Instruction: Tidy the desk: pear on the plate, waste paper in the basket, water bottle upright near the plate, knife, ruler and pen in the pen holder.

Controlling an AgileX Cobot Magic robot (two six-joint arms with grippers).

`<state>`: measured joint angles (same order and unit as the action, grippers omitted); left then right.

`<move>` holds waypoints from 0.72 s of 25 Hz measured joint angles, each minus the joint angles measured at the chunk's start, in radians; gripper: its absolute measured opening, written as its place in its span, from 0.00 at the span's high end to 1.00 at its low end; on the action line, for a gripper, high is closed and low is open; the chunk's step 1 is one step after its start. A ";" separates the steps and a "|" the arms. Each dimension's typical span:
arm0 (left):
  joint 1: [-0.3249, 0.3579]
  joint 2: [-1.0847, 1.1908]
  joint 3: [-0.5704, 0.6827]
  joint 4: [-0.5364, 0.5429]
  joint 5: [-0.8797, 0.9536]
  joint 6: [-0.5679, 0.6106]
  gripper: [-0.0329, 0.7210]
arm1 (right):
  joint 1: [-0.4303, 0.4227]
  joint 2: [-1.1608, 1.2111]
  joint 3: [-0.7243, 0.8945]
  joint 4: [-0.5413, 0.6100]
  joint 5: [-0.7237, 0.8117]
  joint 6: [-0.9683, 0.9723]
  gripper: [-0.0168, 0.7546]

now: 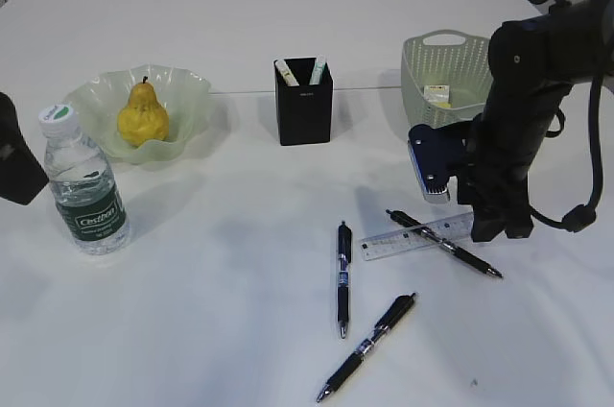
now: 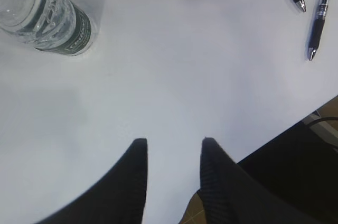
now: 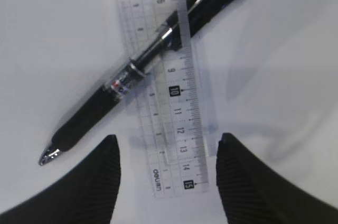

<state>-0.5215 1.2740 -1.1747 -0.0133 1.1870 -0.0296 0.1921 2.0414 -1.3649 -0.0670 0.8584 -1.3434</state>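
White worktop (image 1: 240, 33) fills the scene, its far edge meeting a pale wall. Toward the far left corner sits the green ruffled plate (image 1: 187, 90) with the yellow pear (image 1: 143, 117) standing in it. Just in front of the plate, near the left edge, the water bottle (image 1: 84, 186) stands upright with its white cap on. At the middle, the black pen holder (image 1: 304, 105) holds a couple of pale items whose kind I cannot tell. Toward the right edge the pale green basket (image 1: 451, 71) contains a scrap of waste paper (image 1: 437, 94).

Nearer the front, the clear ruler (image 3: 171, 97) lies flat with one black pen (image 3: 132, 73) lying crosswise underneath it. Two more pens (image 1: 343, 277) lie apart on the bare surface toward the front edge.

Right gripper (image 3: 168, 147) hangs directly over the ruler's end, its fingers (image 3: 103, 171) spread wide on either side of it, pinching nothing. Left gripper (image 2: 171, 145) hovers over bare worktop by the front edge, fingers (image 2: 134, 171) partly spread and empty, the bottle well apart from them.
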 joint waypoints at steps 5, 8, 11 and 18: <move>0.000 0.000 0.000 0.000 0.000 0.000 0.65 | 0.000 0.006 0.000 -0.014 0.000 0.000 0.38; 0.000 0.000 0.000 0.000 0.000 0.000 0.65 | 0.000 0.033 0.000 -0.030 0.000 0.000 0.38; 0.000 0.000 0.000 0.000 0.000 0.000 0.65 | 0.000 0.036 0.000 -0.040 -0.003 0.000 0.38; 0.000 0.000 0.000 0.000 0.000 0.000 0.65 | 0.000 0.036 -0.020 -0.052 -0.040 0.000 0.38</move>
<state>-0.5215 1.2740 -1.1747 -0.0133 1.1870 -0.0296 0.1921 2.0776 -1.3850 -0.1186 0.8184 -1.3434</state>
